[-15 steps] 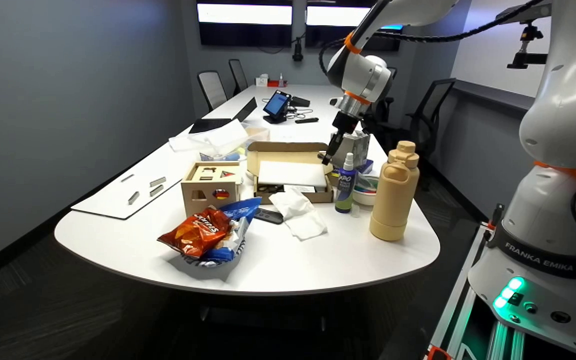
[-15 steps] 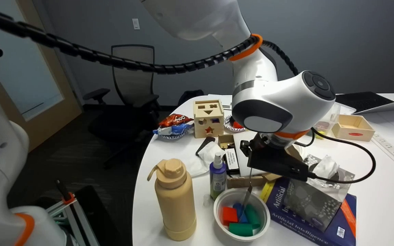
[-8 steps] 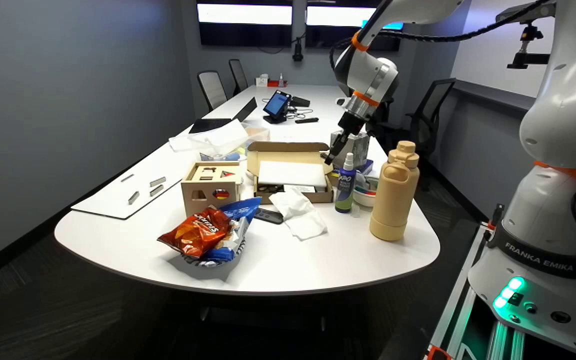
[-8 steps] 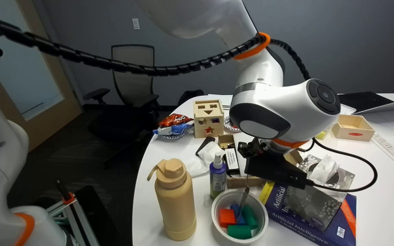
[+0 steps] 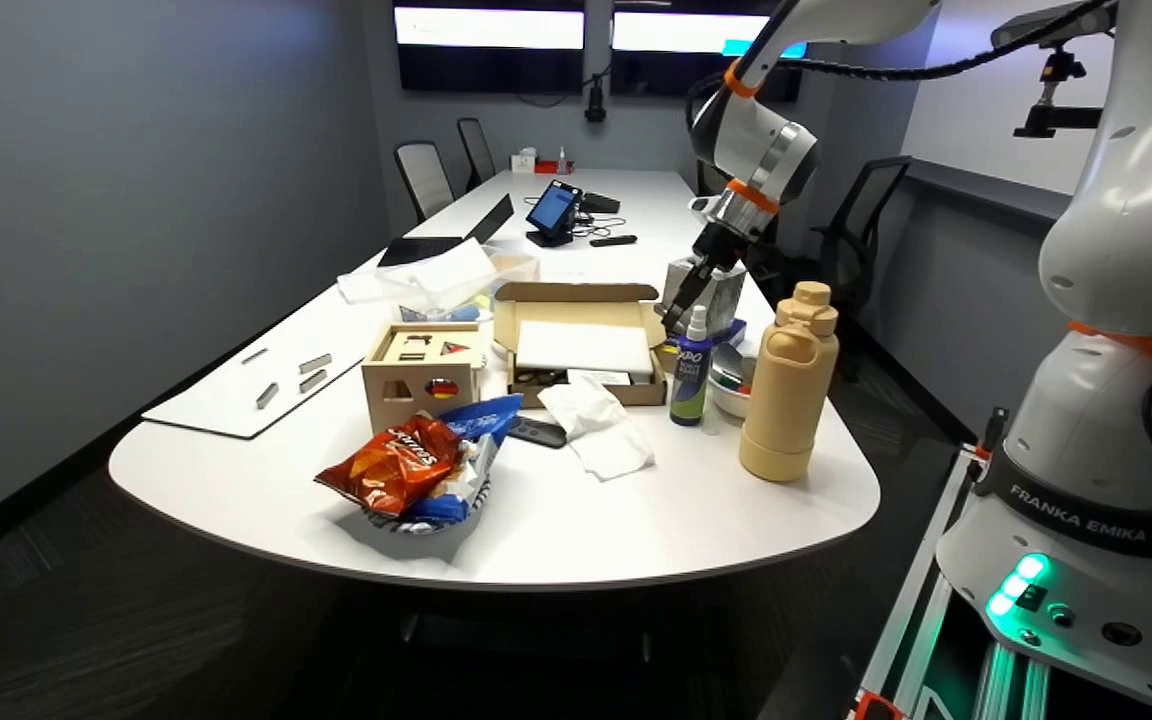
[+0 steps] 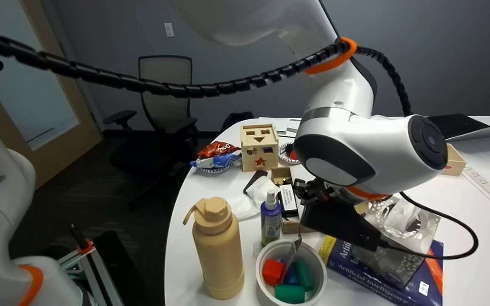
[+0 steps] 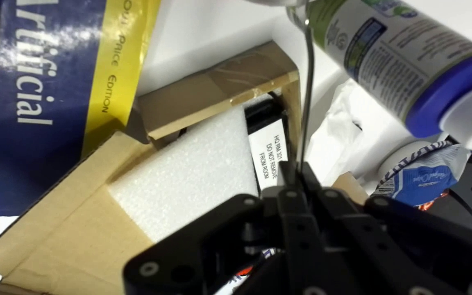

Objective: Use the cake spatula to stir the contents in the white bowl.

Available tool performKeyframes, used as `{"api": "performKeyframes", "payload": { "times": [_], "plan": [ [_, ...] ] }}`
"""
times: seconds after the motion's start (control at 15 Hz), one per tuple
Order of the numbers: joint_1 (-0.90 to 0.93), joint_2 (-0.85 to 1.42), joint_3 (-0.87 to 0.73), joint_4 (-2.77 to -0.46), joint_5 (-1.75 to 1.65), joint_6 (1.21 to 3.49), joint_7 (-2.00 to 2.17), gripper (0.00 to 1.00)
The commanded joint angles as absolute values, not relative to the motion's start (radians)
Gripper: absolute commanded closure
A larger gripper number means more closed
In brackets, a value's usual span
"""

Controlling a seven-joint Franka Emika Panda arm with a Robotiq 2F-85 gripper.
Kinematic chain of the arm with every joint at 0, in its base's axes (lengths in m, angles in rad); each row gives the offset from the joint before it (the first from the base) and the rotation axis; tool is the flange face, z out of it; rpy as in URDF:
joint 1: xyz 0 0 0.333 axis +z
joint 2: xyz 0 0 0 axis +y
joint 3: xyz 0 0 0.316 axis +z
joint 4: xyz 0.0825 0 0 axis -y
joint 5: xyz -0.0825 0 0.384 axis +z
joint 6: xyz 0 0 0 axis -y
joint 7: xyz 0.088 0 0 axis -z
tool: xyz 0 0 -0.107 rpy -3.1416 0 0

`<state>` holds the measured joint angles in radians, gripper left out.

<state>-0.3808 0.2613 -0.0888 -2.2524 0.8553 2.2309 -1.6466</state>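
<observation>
Pinching the thin silver metal spatula (image 7: 309,73) between near-closed fingers (image 7: 287,174), blade (image 6: 291,257) inside the round white bowl (image 6: 323,272), the black gripper (image 7: 298,172) may let it twist if the boxy red block (image 6: 272,272) jams.

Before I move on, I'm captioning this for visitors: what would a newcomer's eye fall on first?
Probably the big white robot arm, slanting across an exterior view above the table. Next, likely, the vivid red, blue and green blocks in the white bowl, with the cake spatula pointing down among them from the gripper. The tall tan bottle, upright beside the bowl, may come third.
</observation>
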Motion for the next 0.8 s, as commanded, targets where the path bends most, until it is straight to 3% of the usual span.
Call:
{"api": "performKeyframes", "payload": {
  "times": [0.0,0.73],
  "plan": [
    [-0.359,0.197,-0.125,-2.299,0.932,2.239,-1.676,0.99],
    [-0.308,0.205,-0.137,-2.358,1.122,2.366,-1.9,0.99]
  ]
}}
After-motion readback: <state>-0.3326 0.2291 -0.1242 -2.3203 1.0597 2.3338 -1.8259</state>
